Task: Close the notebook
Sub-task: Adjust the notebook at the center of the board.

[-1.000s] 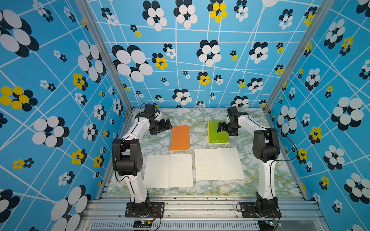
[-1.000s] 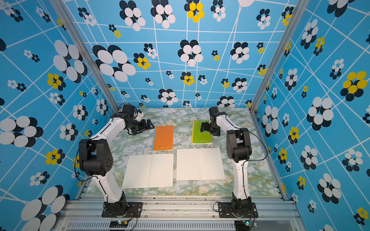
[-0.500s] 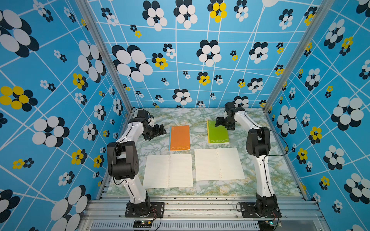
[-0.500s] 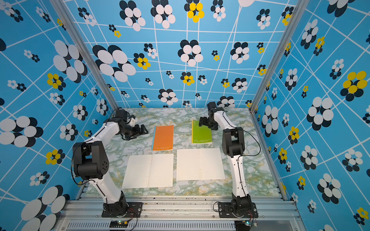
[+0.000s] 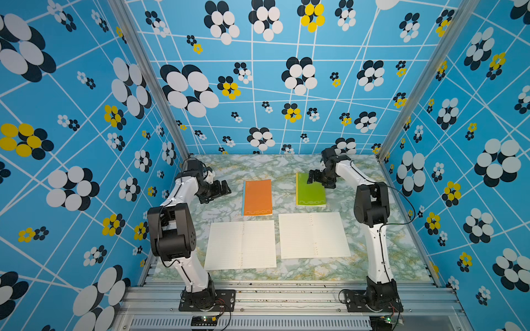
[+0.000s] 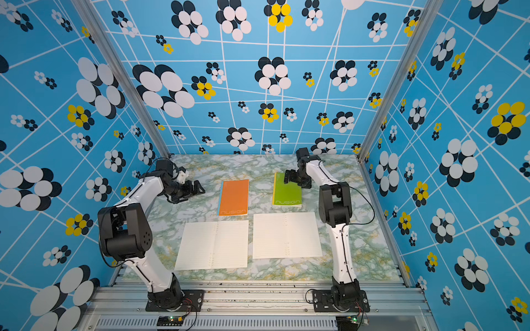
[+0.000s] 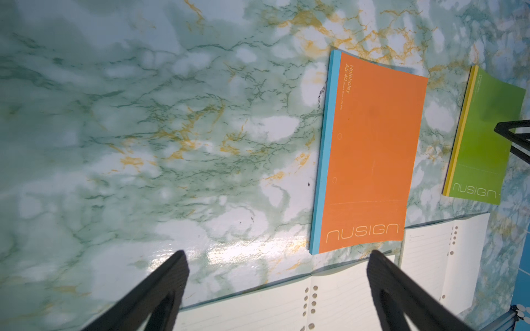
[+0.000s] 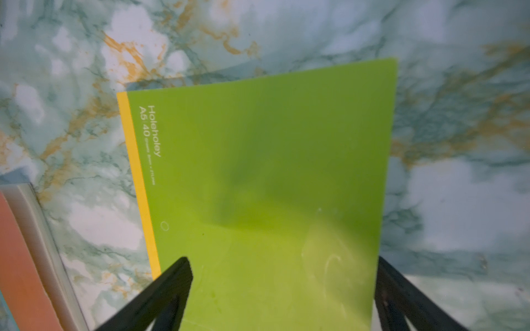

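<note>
Left fingers retreated; marbled tabletop, floral walls.

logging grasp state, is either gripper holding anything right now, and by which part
Nothing is held. The left gripper is open over the table; the right gripper is open over the green notebook, clamping no edge of it.

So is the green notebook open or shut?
Shut. The green notebook lies flat with its cover up, logo showing, no pages visible.
</note>
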Robot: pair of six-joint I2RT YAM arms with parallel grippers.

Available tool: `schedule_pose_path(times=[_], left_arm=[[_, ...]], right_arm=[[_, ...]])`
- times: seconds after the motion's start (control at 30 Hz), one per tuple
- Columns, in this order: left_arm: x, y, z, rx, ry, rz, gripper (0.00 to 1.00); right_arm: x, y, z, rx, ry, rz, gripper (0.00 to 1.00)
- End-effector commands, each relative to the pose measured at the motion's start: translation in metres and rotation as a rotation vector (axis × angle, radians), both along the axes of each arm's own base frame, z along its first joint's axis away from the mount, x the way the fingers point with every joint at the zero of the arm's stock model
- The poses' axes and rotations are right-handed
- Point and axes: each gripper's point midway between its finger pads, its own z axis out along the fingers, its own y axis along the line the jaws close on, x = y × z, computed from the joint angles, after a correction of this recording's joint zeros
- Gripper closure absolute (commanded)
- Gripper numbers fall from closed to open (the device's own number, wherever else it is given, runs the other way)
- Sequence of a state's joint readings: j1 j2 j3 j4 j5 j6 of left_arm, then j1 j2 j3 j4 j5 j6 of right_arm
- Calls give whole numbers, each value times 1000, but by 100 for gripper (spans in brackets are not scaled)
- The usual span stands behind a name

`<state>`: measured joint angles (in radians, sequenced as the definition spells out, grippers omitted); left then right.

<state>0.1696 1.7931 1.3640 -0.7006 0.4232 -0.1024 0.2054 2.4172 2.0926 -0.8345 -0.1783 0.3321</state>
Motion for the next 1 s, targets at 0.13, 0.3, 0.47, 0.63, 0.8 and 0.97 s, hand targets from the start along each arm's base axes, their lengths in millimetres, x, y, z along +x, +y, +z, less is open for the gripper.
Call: schedule_pose_path(times=[0.13, 0.3, 0.47, 0.63, 0.8, 0.97], left_arm=[[-20, 7, 6, -1, 2, -14, 1], [-26, 14, 8, 2, 8, -6, 1], [-31, 20, 12, 19, 3, -7, 0], [-36, 20, 11, 23, 23, -39, 1], [-49, 16, 10, 24, 55, -115, 0], [-65, 16, 10, 42, 114, -153, 0]], right_arm=[[-3, 22, -18, 63, 60, 51, 1], [-6, 25, -17, 48, 69, 56, 1], [-14, 22, -16, 37, 63, 44, 1], [-15, 5, -5, -39, 28, 3, 1], [-16, -18, 36, -117, -79, -92, 1], [-41, -3, 88, -83, -191, -117, 1]])
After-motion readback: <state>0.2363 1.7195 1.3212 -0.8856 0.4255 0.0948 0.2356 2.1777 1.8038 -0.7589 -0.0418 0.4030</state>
